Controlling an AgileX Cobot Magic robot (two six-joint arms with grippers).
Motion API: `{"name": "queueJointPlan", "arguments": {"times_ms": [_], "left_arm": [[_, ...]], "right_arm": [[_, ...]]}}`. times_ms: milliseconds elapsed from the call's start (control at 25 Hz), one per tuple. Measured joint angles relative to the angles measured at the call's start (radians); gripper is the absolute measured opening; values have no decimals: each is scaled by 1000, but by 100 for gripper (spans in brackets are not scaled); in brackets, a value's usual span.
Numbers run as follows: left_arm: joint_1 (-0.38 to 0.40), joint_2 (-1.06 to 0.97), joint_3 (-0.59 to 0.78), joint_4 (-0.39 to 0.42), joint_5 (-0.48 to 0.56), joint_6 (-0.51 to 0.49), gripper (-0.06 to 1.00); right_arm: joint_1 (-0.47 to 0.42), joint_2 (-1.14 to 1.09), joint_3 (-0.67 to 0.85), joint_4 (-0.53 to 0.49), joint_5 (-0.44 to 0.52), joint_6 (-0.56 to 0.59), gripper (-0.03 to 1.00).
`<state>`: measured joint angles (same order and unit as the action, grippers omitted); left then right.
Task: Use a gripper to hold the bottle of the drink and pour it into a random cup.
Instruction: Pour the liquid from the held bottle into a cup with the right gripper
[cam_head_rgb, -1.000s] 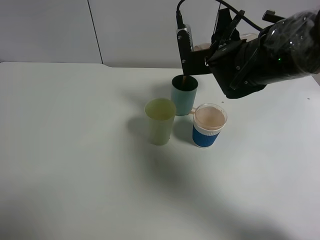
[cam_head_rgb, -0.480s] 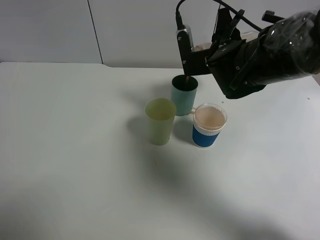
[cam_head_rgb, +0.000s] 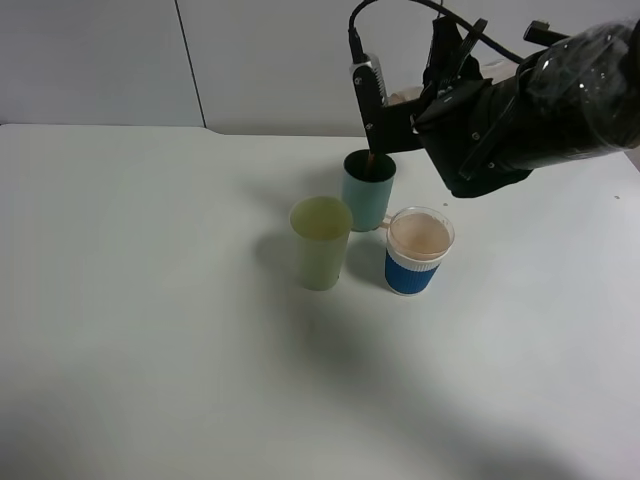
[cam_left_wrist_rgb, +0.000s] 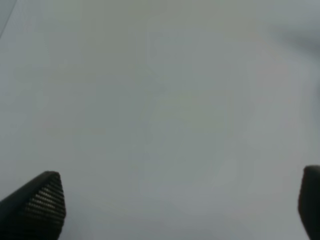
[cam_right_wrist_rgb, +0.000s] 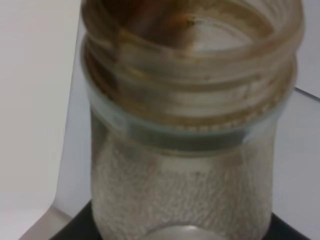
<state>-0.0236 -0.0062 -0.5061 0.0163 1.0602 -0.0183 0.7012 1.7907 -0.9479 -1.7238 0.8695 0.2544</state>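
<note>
We see the capless bottle tipped just above the teal cup, pinched in our right gripper. A thin thread of drink drops into that cup. Beside the teal cup stand a yellow-green cup and a blue-and-white cup. Our left gripper is spread wide.

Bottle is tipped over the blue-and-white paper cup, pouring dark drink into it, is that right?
No. The bottle is tipped over the teal cup, not the blue-and-white paper cup, pouring dark drink into it. The exterior high view shows this.
</note>
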Motion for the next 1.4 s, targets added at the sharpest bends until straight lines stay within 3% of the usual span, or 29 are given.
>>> {"name": "queueJointPlan", "arguments": {"times_ms": [1400], "left_arm": [[0,0,0,0,0,0,93]], "right_arm": [[0,0,-1,-1,29,-188,36]]}}
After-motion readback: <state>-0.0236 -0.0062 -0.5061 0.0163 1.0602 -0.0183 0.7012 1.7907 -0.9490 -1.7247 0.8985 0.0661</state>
